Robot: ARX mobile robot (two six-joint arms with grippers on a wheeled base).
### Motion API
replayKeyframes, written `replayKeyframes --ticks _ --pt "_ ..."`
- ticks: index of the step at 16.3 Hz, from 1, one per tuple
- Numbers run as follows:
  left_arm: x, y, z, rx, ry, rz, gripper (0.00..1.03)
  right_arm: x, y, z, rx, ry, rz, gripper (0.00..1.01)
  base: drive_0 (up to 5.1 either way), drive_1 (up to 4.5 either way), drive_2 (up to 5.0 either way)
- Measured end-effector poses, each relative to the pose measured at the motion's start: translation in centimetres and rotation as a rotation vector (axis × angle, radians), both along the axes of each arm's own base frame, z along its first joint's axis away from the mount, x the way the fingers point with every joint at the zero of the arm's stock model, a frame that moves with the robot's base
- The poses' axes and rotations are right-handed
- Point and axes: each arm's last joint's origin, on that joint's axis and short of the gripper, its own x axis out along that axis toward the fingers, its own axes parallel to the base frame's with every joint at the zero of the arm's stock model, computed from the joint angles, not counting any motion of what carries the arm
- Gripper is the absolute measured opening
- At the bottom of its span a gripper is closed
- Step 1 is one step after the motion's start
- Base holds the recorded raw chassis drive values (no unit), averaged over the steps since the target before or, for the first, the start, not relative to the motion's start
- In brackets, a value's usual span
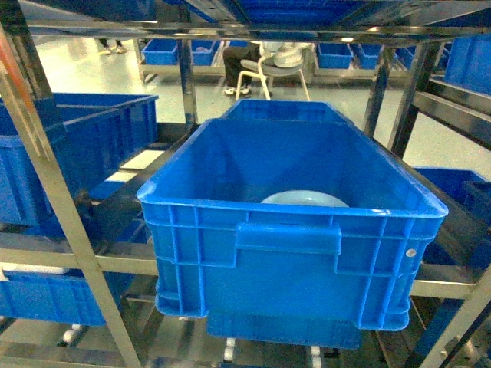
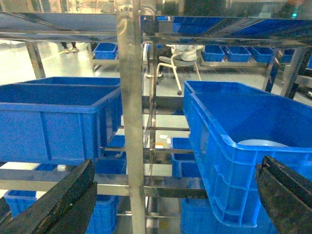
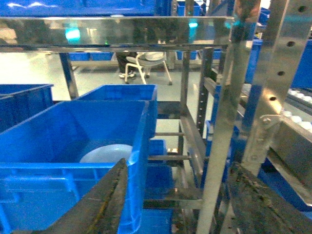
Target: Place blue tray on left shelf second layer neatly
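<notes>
Tray sits ahead of both arms

Whitish round dish (image 1: 304,199) lies flat on the bottom of the blue tray, a big crate (image 1: 291,230), close to the crate's near wall. Only the top curve of it peeks over that wall in the head view. The crate rests on the steel rails of the left shelf second layer (image 1: 61,261).

The left end effector (image 2: 170,195) is wide open and holds nothing. Its two dark fingers (image 2: 63,200) stand far apart at the bottom of its own view. From there, the tray (image 2: 263,143) is ahead and off to the right.

The right end effector (image 3: 170,204) is also spread open and empty. From there, the tray (image 3: 107,152) is ahead and to the left.

Both arms look about as near as each other, one on each side of the crate. I cannot tell which is closer.

The tray faces up, with its rim on top. So much of it is hidden that I am not sure which way its long side runs.
</notes>
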Motion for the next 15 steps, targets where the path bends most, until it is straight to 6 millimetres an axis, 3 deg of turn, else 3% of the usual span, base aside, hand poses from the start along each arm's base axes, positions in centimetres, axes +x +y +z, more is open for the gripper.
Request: replayKeyframes --ticks 5,6,10,15 --pt "0.0 0.0 0.0 0.0 0.0 -0.001 0.98 0.0 -1.4 -1.5 -0.027 -0.008 0.009 0.07 0.0 0.0 0.0" --pt "0.0 0.0 0.0 0.0 0.0 -0.001 0.98 0.0 -1.6 -1.8 -0.03 -0.008 0.01 0.02 0.0 0.0 0.0" --pt "0.0 0.0 0.0 0.0 0.0 0.001 0.98 0.0 -3.0 -2.6 -0.034 -0.005 -0.015 0.02 0.0 0.0 0.0" --pt "0.0 0.0 0.0 0.0 0.0 0.0 0.98 -0.1 -2.8 -3.8 -0.033 -0.014 0.015 0.02 0.0 0.0 0.0"
